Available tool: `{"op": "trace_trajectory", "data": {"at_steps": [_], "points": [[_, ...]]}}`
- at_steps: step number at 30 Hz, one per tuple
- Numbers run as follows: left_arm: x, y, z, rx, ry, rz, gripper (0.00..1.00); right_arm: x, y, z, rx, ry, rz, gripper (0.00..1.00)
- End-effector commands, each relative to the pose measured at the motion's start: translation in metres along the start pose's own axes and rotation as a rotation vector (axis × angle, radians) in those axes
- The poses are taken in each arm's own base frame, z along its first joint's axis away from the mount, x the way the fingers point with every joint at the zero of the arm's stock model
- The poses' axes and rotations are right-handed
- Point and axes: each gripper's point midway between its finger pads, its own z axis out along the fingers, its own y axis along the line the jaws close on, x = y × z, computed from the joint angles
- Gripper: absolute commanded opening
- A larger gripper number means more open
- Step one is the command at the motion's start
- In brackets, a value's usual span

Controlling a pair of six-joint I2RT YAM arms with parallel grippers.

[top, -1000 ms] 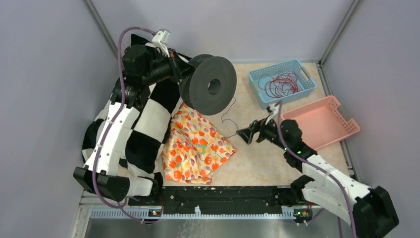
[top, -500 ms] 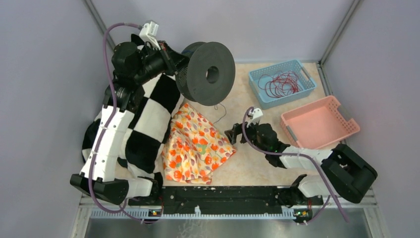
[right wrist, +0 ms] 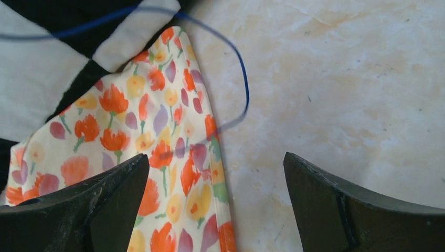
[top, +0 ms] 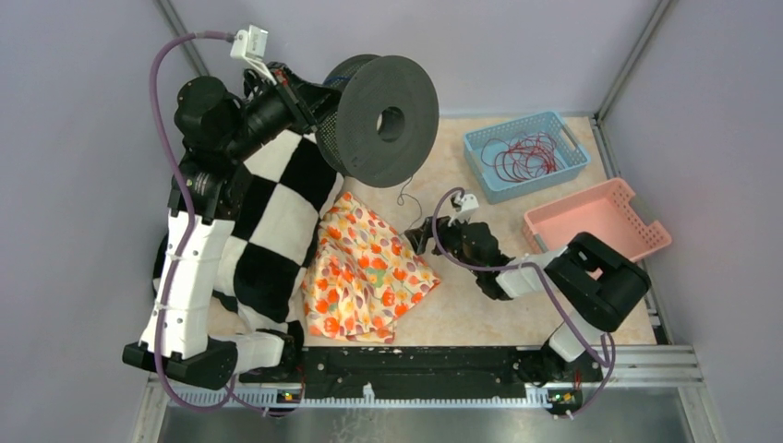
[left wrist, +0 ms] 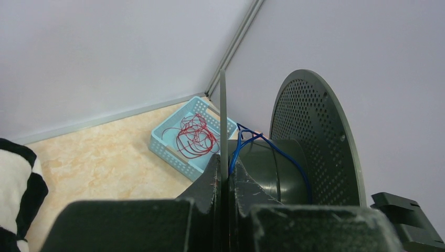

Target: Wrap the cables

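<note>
Two sets of jaws differ: the left jaws pinch a flange of the raised black spool point(top: 411, 92), whose hub carries the thin blue cable point(right wrist: 245, 79) trailing down toward the worktop point(top: 452, 175), while the right jaws stand spread low over the floral cloth point(top: 365, 272) edge.

matt perforated plastic spool point(top: 365, 100); soft floral cloth point(top: 365, 272); smooth marbled tabletop point(top: 452, 314)
</note>
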Motion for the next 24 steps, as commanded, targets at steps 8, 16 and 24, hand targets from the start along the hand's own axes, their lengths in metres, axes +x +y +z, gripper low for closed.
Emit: {"op": "trace_trajectory", "data": {"at_steps": [8,16,24], "points": [[-0.049,-0.06,-0.035,0.128,-0.142,0.05,0.0,-0.053,0.044,0.047,-0.187,-0.161,0.16,0.92],[-0.056,-0.071,-0.044,0.138,-0.156,0.068,0.0,-0.053,0.055,0.056,-0.287,-0.164,0.238,0.31],[-0.054,-0.07,-0.043,0.14,-0.151,0.069,0.0,-0.043,0.047,0.042,-0.272,-0.143,0.243,0.55]]}}
